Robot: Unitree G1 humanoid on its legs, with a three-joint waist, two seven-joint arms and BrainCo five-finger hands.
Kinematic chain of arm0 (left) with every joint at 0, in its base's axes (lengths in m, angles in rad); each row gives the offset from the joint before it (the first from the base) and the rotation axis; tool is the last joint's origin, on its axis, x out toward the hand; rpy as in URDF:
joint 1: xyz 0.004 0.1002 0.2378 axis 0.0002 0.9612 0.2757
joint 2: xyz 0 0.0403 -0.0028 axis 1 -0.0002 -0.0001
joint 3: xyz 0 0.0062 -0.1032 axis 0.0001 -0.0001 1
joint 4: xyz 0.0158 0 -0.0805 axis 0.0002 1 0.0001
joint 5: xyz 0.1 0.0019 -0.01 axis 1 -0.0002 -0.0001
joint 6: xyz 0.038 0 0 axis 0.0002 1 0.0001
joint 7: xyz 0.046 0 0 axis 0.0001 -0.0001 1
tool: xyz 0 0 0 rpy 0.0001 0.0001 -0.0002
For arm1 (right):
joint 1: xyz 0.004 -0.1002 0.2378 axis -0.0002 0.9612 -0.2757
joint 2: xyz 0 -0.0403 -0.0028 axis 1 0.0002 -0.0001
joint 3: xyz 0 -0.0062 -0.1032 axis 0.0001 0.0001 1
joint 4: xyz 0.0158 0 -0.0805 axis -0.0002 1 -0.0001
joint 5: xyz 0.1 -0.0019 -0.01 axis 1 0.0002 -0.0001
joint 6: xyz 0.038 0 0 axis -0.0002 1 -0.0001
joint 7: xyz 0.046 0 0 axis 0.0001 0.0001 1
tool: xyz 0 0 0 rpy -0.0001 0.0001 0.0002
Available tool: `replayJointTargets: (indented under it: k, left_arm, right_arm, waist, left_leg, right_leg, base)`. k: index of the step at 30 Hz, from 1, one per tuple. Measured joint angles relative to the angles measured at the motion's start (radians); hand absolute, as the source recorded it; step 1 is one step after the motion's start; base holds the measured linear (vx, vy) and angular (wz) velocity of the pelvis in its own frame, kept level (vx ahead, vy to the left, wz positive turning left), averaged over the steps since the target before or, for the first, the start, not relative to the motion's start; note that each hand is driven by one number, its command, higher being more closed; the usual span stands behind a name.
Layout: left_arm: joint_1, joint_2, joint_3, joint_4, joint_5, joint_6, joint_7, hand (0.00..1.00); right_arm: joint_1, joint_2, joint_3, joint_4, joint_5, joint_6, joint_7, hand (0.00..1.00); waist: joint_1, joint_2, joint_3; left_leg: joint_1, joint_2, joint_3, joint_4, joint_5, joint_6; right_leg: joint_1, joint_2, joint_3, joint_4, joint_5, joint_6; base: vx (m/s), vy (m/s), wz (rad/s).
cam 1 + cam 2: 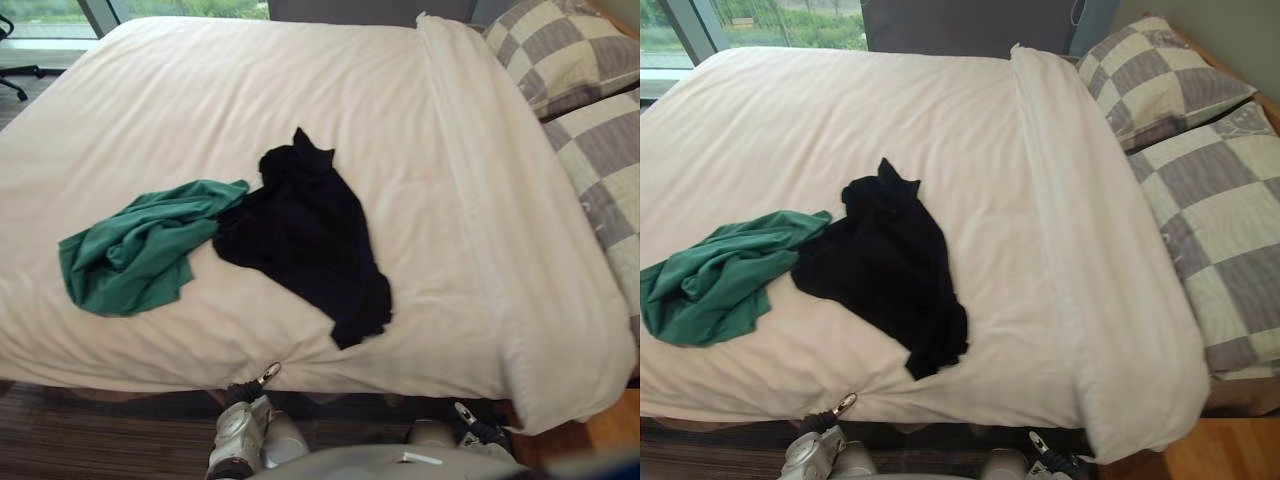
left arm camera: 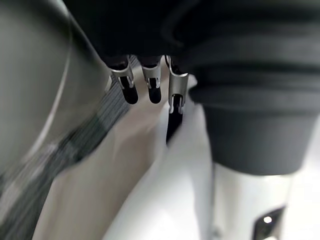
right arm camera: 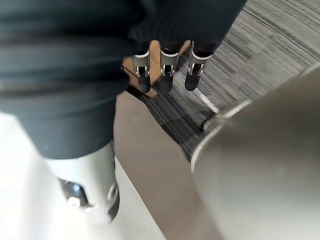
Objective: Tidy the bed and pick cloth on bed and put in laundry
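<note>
A crumpled green cloth (image 1: 140,255) lies on the white bed (image 1: 250,90) near its front left edge. A black cloth (image 1: 305,235) is spread beside it to the right, and the two touch at the green cloth's upper corner. My left hand (image 2: 145,85) hangs down beside the bed's edge with its fingers straight and nothing in them. Over the striped carpet my right hand (image 3: 167,70) also hangs, fingers straight and empty. Both hands are below the bed's front edge, apart from the cloths.
Two checkered pillows (image 1: 1200,190) lie at the bed's right end, beside the folded-back duvet edge (image 1: 1060,220). A window (image 1: 760,20) is beyond the far side. Striped carpet (image 1: 90,430) runs along the bed's front, with wooden floor (image 1: 1220,450) at the right.
</note>
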Motion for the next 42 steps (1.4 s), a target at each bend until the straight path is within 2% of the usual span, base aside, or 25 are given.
replayJointTargets:
  k: [1,2,3,5,7,8,10,13,16,18,20,21,23,26,28,30,31,32,33,34,35,37,38,40,42]
  left_arm:
    - [-0.008,0.039,-0.042,0.020,0.002,0.000,0.003,0.00]
    - [-0.008,0.073,-0.070,0.029,0.005,0.003,0.004,0.00]
    - [-0.010,0.079,-0.087,0.052,0.007,0.004,0.004,0.00]
    - [-0.012,0.090,-0.124,0.068,0.013,0.005,0.004,0.00]
    - [-0.004,0.093,-0.129,0.089,0.016,0.008,0.002,0.00]
    - [-0.005,0.090,-0.136,0.104,0.023,0.012,0.000,0.00]
    - [-0.002,0.086,-0.151,0.103,0.030,0.016,-0.008,0.00]
    - [-0.004,0.086,-0.156,0.102,0.065,0.024,-0.025,0.00]
    - [-0.007,0.072,-0.171,0.099,0.089,0.030,-0.027,0.00]
    - [-0.018,0.058,-0.172,0.099,0.093,0.032,-0.028,0.00]
    - [-0.034,0.038,-0.145,0.092,0.087,0.029,-0.027,0.00]
    - [-0.042,0.029,-0.138,0.078,0.079,0.022,-0.027,0.00]
    - [-0.060,0.031,-0.143,0.057,0.049,0.010,-0.026,0.00]
    - [-0.059,0.066,-0.141,0.062,0.051,0.009,-0.024,0.00]
    - [-0.052,0.088,-0.143,0.078,0.052,0.009,-0.025,0.00]
    - [-0.052,0.090,-0.145,0.097,0.055,0.008,-0.025,0.00]
    - [-0.053,0.093,-0.152,0.098,0.058,0.005,-0.026,0.00]
    - [-0.052,0.098,-0.185,0.100,0.072,0.003,-0.027,0.00]
    - [-0.054,0.099,-0.211,0.102,0.093,0.005,-0.027,0.00]
    - [-0.057,0.125,-0.239,0.103,0.121,0.008,-0.031,0.00]
    - [-0.053,0.153,-0.270,0.105,0.170,0.013,-0.039,0.00]
    - [-0.057,0.167,-0.289,0.104,0.198,0.020,-0.043,0.00]
    - [-0.056,0.171,-0.292,0.103,0.209,0.022,-0.043,0.00]
    - [-0.056,0.172,-0.290,0.101,0.213,0.026,-0.042,0.00]
    - [-0.054,0.169,-0.291,0.101,0.222,0.032,-0.042,0.00]
  right_arm:
    - [-0.024,0.016,-0.002,0.046,-0.009,0.011,0.002,0.00]
    - [-0.022,0.025,0.014,0.050,-0.028,0.026,0.010,0.00]
    - [-0.024,0.026,0.017,0.045,-0.045,0.029,0.010,0.00]
    - [-0.055,0.015,0.064,0.041,-0.099,0.035,0.016,0.00]
    - [-0.069,-0.008,0.116,0.041,-0.134,0.036,0.023,0.00]
    - [-0.078,-0.027,0.149,0.041,-0.159,0.036,0.029,0.00]
    - [-0.083,-0.030,0.173,0.041,-0.199,0.031,0.041,0.00]
    - [-0.086,-0.035,0.196,0.033,-0.239,0.024,0.050,0.00]
    - [-0.089,-0.051,0.201,0.045,-0.261,0.022,0.053,0.00]
    - [-0.093,-0.063,0.203,0.042,-0.266,0.021,0.056,0.00]
    - [-0.096,-0.081,0.206,0.034,-0.267,0.022,0.054,0.00]
    - [-0.099,-0.093,0.213,0.029,-0.264,0.021,0.051,0.00]
    - [-0.133,-0.094,0.214,0.045,-0.266,0.022,0.047,0.00]
    - [-0.134,-0.079,0.214,0.042,-0.268,0.022,0.047,0.00]
    - [-0.136,-0.075,0.214,0.041,-0.270,0.022,0.048,0.00]
    - [-0.136,-0.080,0.220,0.043,-0.291,0.022,0.050,0.00]
    - [-0.137,-0.085,0.242,0.042,-0.306,0.022,0.050,0.00]
    - [-0.138,-0.095,0.265,0.044,-0.321,0.022,0.058,0.00]
    - [-0.144,-0.105,0.282,0.055,-0.333,0.023,0.068,0.00]
    - [-0.152,-0.088,0.290,0.074,-0.351,0.026,0.083,0.00]
    - [-0.157,-0.071,0.306,0.091,-0.368,0.033,0.107,0.00]
    - [-0.183,-0.051,0.345,0.103,-0.396,0.034,0.117,0.00]
    - [-0.208,-0.036,0.404,0.106,-0.415,0.038,0.125,0.00]
    - [-0.244,-0.013,0.487,0.108,-0.438,0.038,0.135,0.00]
    - [-0.251,0.002,0.527,0.102,-0.467,0.032,0.151,0.00]
  waist:
    - [-0.012,-0.049,-0.009]
    - [-0.025,-0.072,-0.027]
    - [-0.021,-0.073,-0.029]
    - [-0.016,-0.065,-0.033]
    - [-0.023,-0.048,-0.032]
    - [-0.023,-0.024,-0.029]
    - [-0.023,-0.006,-0.027]
    - [-0.026,0.000,-0.021]
    - [-0.006,0.002,-0.012]
    - [-0.005,0.023,0.011]
    - [0.001,0.042,0.044]
    - [0.001,0.050,0.065]
    - [-0.004,0.042,0.098]
    - [0.008,0.025,0.103]
    - [0.002,0.018,0.108]
    - [-0.008,0.025,0.104]
    - [-0.017,0.026,0.101]
    - [-0.022,0.041,0.090]
    - [-0.025,0.038,0.087]
    - [-0.034,0.012,0.088]
    - [-0.025,-0.021,0.072]
    - [-0.019,-0.024,0.069]
    - [-0.014,-0.021,0.067]
    - [-0.003,-0.017,0.067]
    - [0.005,-0.004,0.068]
  left_leg:
    - [0.004,-0.063,0.033,0.002,-0.027,-0.078]
    - [-0.006,-0.081,0.037,0.009,-0.027,-0.083]
    - [-0.003,-0.086,0.051,0.014,-0.030,-0.087]
    - [0.036,-0.092,0.153,-0.047,-0.005,-0.067]
    - [0.087,-0.097,0.222,-0.156,0.057,-0.043]
    - [0.116,-0.096,0.247,-0.218,0.093,-0.033]
    - [0.132,-0.107,0.258,-0.259,0.131,-0.005]
    - [0.138,-0.135,0.253,-0.273,0.141,0.045]
    - [0.155,-0.211,0.159,-0.307,0.122,0.080]
    - [0.145,-0.224,0.147,-0.288,0.101,0.120]
    - [0.094,-0.224,0.120,-0.191,0.073,0.075]
    - [0.037,-0.224,0.113,-0.082,0.059,0.010]
    - [-0.054,-0.240,0.148,0.066,0.071,0.020]
    - [-0.057,-0.249,0.174,0.076,0.066,0.016]
    - [-0.060,-0.182,0.157,0.099,0.015,0.034]
    - [-0.053,-0.097,0.103,0.074,0.019,0.041]
    - [-0.054,-0.063,0.078,0.029,0.044,0.069]
    - [-0.052,-0.057,0.053,-0.022,0.071,0.047]
    - [-0.047,-0.092,0.054,-0.034,0.027,-0.018]
    - [-0.062,-0.136,0.059,-0.032,0.030,-0.035]
    - [-0.059,-0.176,0.065,-0.040,0.035,-0.029]
    - [-0.057,-0.189,0.098,-0.028,0.033,-0.024]
    - [-0.054,-0.182,0.130,-0.038,0.043,-0.009]
    - [-0.035,-0.172,0.175,-0.085,0.061,0.014]
    - [-0.003,-0.164,0.182,-0.165,0.111,0.015]
  right_leg:
    - [0.011,-0.048,0.047,-0.055,0.033,0.019]
    - [0.029,-0.016,0.046,-0.069,0.054,0.007]
    - [0.031,-0.019,0.012,-0.102,0.136,-0.020]
    - [-0.019,-0.015,-0.039,-0.165,0.334,-0.147]
    - [-0.054,0.049,-0.177,-0.078,0.278,-0.121]
    - [-0.067,0.112,-0.216,0.000,0.189,-0.107]
    - [-0.067,0.200,-0.217,0.079,0.044,-0.136]
    - [-0.042,0.200,-0.226,0.062,-0.026,-0.155]
    - [-0.036,0.192,-0.203,0.057,-0.048,-0.156]
    - [-0.011,0.202,-0.174,0.023,-0.049,-0.156]
    - [-0.012,0.198,-0.164,0.034,-0.050,-0.152]
    - [-0.029,0.174,-0.167,0.062,-0.060,-0.137]
    - [-0.036,0.131,-0.164,0.065,-0.038,-0.115]
    - [-0.012,0.100,-0.151,-0.016,0.021,-0.109]
    - [0.015,0.098,-0.142,-0.039,0.040,-0.100]
    - [0.029,0.085,-0.135,-0.048,0.054,-0.075]
    - [0.039,0.066,-0.134,-0.071,0.073,-0.040]
    - [0.056,0.046,-0.134,-0.119,0.100,0.008]
    - [0.070,0.027,-0.126,-0.165,0.118,0.016]
    - [0.081,0.010,-0.103,-0.204,0.118,0.021]
    - [0.087,0.024,-0.102,-0.215,0.124,0.014]
    - [0.085,0.019,-0.107,-0.226,0.211,-0.005]
    - [0.058,0.027,-0.117,-0.226,0.258,-0.062]
    - [0.025,0.050,-0.153,-0.234,0.300,-0.103]
    - [0.029,0.132,-0.158,-0.196,0.201,-0.098]
  base:
    - [0.03,0.606,-0.03]
    - [0.05,0.528,-0.16]
    - [0.03,0.417,-0.45]
    - [-0.03,0.458,-0.91]
    - [-0.02,0.290,-0.81]
    - [0.02,0.161,-0.58]
    - [0.00,0.078,-0.31]
    - [-0.09,-0.051,0.03]
    - [-0.08,-0.015,0.00]
    - [-0.03,0.014,0.22]
    - [-0.02,0.090,0.30]
    - [-0.02,0.173,0.34]
    - [0.00,0.152,0.23]
    - [0.07,0.226,-0.08]
    - [0.07,0.142,-0.23]
    - [0.09,0.307,-0.16]
    - [0.10,0.536,-0.02]
    - [0.06,0.513,0.05]
    - [0.05,0.432,0.18]
    - [0.08,0.380,0.16]
    - [0.12,0.327,0.11]
    - [0.06,0.256,-0.24]
    - [-0.05,0.233,-0.55]
    - [-0.06,0.160,-0.60]
    - [-0.06,0.041,-0.22]
